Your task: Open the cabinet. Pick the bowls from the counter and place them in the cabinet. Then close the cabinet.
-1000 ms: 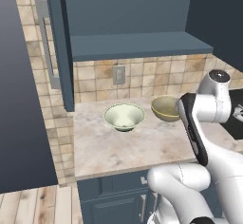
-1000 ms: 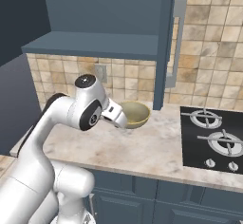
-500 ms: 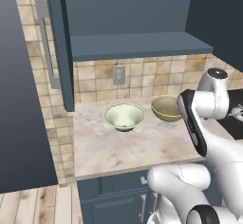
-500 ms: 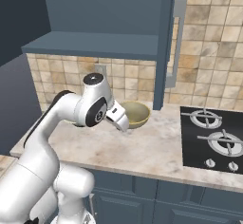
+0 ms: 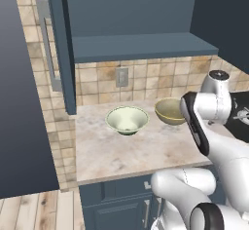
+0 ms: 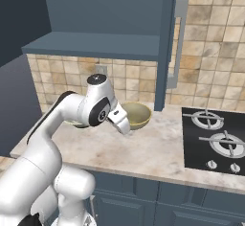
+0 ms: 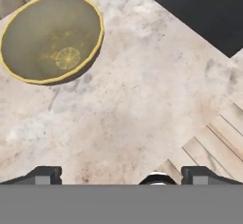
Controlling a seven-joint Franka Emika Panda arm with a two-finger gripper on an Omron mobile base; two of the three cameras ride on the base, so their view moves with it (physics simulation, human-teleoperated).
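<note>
So the wall cabinet (image 5: 141, 46) is wide open, both doors swung out to the sides. You can see one door's long silver bar handle (image 5: 47, 48) on the left in the left base view, and the other door's handle (image 6: 178, 43) on the right in the right base view. The shelf inside (image 6: 95, 45) has nothing on it.

Both bowls are sitting on the desk (image 5: 126, 148), near the back by the tiled wall. The pale cream-green bowl (image 5: 127, 119) is on the left, and the mustard yellow bowl (image 5: 169, 111) is just beside it to the right, with a small gap between them. In the right base view the yellow bowl (image 6: 136, 115) pokes out from behind the arm, and the green one is mostly hidden by it.

The pincer (image 7: 121, 174) is spread fully apart and holding nothing. It's hovering above the bare marbled stone, pointing down. In the hand view the yellow bowl (image 7: 51, 38) sits up in the top left corner, well off from the finger tips. The black stovetop (image 7: 190, 9) cuts across the top right, and some wood floor (image 7: 218, 137) shows past the desk's edge.
</note>
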